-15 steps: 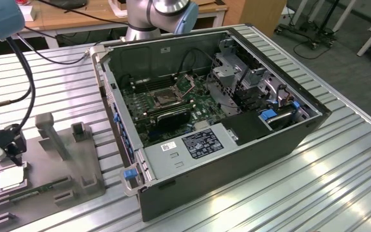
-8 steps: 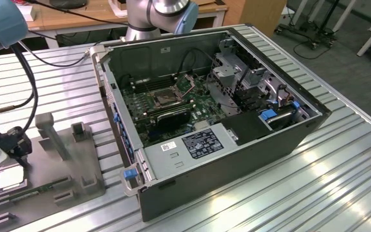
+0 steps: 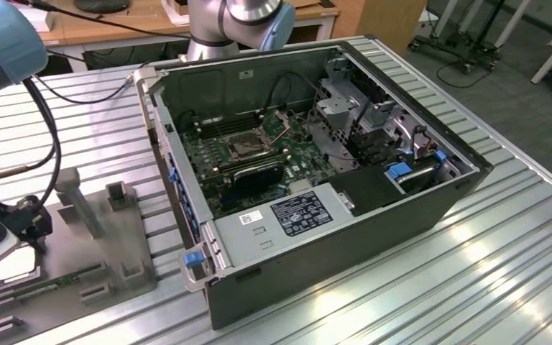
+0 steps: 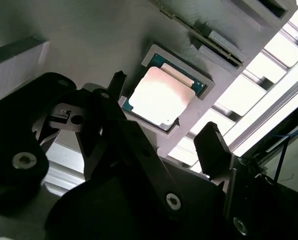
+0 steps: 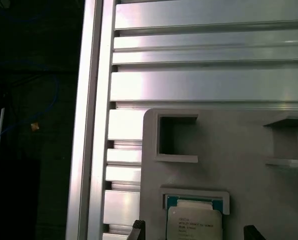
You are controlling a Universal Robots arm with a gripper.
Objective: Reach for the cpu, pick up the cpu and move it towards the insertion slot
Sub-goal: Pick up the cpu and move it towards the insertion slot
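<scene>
The cpu (image 3: 17, 274) is a flat chip with a pale metal top, lying in a square recess of the grey plastic tray (image 3: 113, 248) at the exterior view's left. My gripper (image 3: 22, 241) hovers just above it, open. In both wrist views its black fingertips (image 4: 211, 136) stand on either side of the cpu (image 4: 161, 95) without touching it, and nothing is held between them. The cpu (image 5: 195, 223) lies between the two tips of my gripper (image 5: 195, 232). The insertion slot (image 3: 247, 147), a silver-framed square socket, sits on the green board inside the open computer case.
The open computer case (image 3: 353, 215) fills the middle of the ribbed metal table (image 3: 506, 273). A green memory stick (image 3: 51, 284) lies in the tray beside the cpu. Upright grey posts (image 3: 75, 205) rise from the tray. Black cables (image 3: 51, 136) hang from the arm.
</scene>
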